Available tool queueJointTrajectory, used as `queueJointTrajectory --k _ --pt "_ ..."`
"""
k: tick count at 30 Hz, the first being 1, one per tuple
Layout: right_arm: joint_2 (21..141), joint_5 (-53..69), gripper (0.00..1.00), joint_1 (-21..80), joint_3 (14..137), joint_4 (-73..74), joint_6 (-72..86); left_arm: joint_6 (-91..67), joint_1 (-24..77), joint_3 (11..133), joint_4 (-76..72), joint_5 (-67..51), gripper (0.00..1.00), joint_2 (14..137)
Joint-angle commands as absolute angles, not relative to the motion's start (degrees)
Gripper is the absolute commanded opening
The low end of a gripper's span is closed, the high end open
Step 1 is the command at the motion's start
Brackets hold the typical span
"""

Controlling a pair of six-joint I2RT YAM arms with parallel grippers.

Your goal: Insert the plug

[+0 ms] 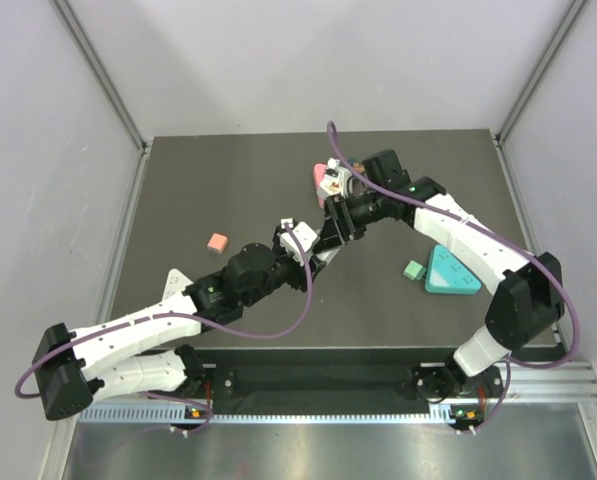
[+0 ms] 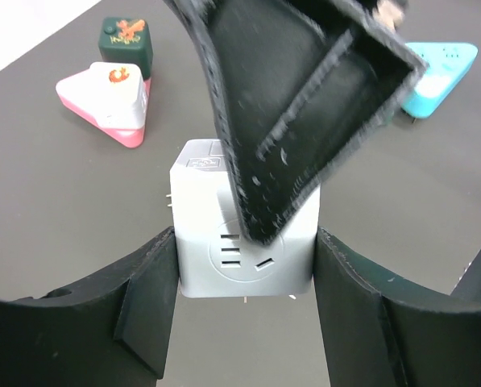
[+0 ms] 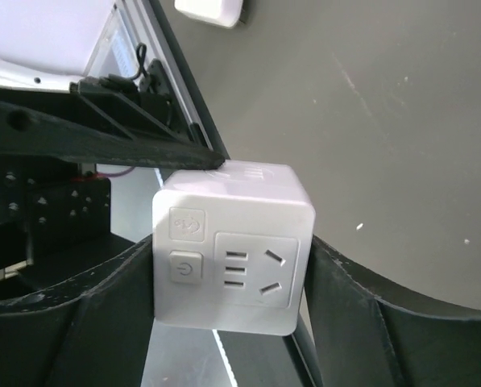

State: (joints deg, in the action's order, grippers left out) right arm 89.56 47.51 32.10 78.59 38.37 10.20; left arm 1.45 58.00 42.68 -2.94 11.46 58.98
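The plug is a white cube block (image 2: 208,234) with socket slots on its faces and small metal pins at one side. It hangs above the dark table. My left gripper (image 2: 246,242) is shut on its two sides. In the right wrist view the same cube (image 3: 232,258) shows a power button and a socket face, and my right gripper (image 3: 230,251) presses both its flanks. One right finger (image 2: 304,105) crosses over the cube's top. In the top view the two grippers meet at mid-table (image 1: 328,238) and hide most of the cube.
A pink triangular block (image 2: 107,101) and a dark green cube (image 2: 126,44) sit at the back. A teal triangular block (image 1: 450,272) and a small green block (image 1: 413,269) lie to the right. A small pink cube (image 1: 217,242) and a white triangle (image 1: 175,282) lie left.
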Motion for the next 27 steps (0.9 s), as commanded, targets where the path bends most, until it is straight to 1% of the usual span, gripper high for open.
queueJointTrajectory --k 1,3,5,8,9,11,12,13,14,15,16,17,18,19,20,21,24,25,27 --pt "90.5 50.7 0.66 31.2 82.0 36.9 8.3 2.5 58.5 42.2 -6.0 11.3 0.0 57.7" --pt "90.7 51.3 0.63 31.2 81.0 36.7 8.5 2.5 58.6 42.2 -6.0 11.5 0.0 57.8" --pt "90.4 51.1 0.64 31.2 80.2 36.3 8.2 2.6 58.7 42.1 -6.1 11.6 0.0 57.8" --pt "90.3 50.9 0.52 31.2 80.2 36.5 7.8 2.5 58.8 42.1 -6.1 12.0 0.0 58.1" --pt "90.2 51.1 0.5 31.2 80.2 36.5 7.6 2.6 58.8 42.1 -6.2 12.0 0.0 58.0" --pt "90.5 51.4 0.51 31.2 80.2 36.5 7.6 2.6 58.7 42.0 -6.3 12.1 0.0 58.1" --pt "90.6 51.7 0.48 31.2 80.2 36.7 7.3 2.6 58.7 42.0 -6.4 12.3 0.0 58.2" --pt "90.8 51.9 0.4 31.3 80.2 37.0 6.9 2.6 58.8 42.1 -6.4 12.3 0.0 58.2" --pt "91.1 51.3 0.26 31.4 80.6 37.9 6.1 2.7 58.8 42.4 -6.2 12.1 0.01 58.4" --pt "91.1 50.7 0.03 31.5 80.7 38.1 5.5 2.5 58.7 42.7 -5.7 12.0 0.12 58.6" --pt "90.8 49.5 0.0 31.5 80.9 38.4 4.3 2.3 58.8 43.4 -5.0 12.0 0.39 58.9" --pt "90.5 48.3 0.0 31.3 81.1 39.3 3.6 1.7 58.8 43.9 -4.6 11.8 0.49 58.8" --pt "90.3 46.6 0.0 31.1 81.3 39.8 2.7 1.4 58.7 44.3 -3.9 11.7 0.62 58.8" --pt "89.8 42.6 0.0 30.7 81.9 40.8 1.9 1.4 58.7 45.3 -2.6 11.3 0.81 58.7" --pt "89.7 40.7 0.0 29.5 82.3 42.2 0.5 1.4 58.8 45.9 -1.9 10.6 0.85 58.4" --pt "89.6 38.9 0.0 28.9 82.6 43.1 -1.5 1.3 58.8 46.4 -1.1 9.3 0.87 58.3" --pt "88.7 29.0 0.0 27.4 83.0 44.8 -5.3 0.5 58.7 48.2 1.6 7.1 0.88 56.7" --pt "88.1 22.7 0.0 27.2 83.0 45.3 -7.7 0.4 58.8 49.0 3.0 6.9 0.88 55.6" --pt "87.4 20.6 0.0 24.9 82.3 47.2 -12.3 0.1 58.8 49.7 3.6 6.6 0.88 54.5"
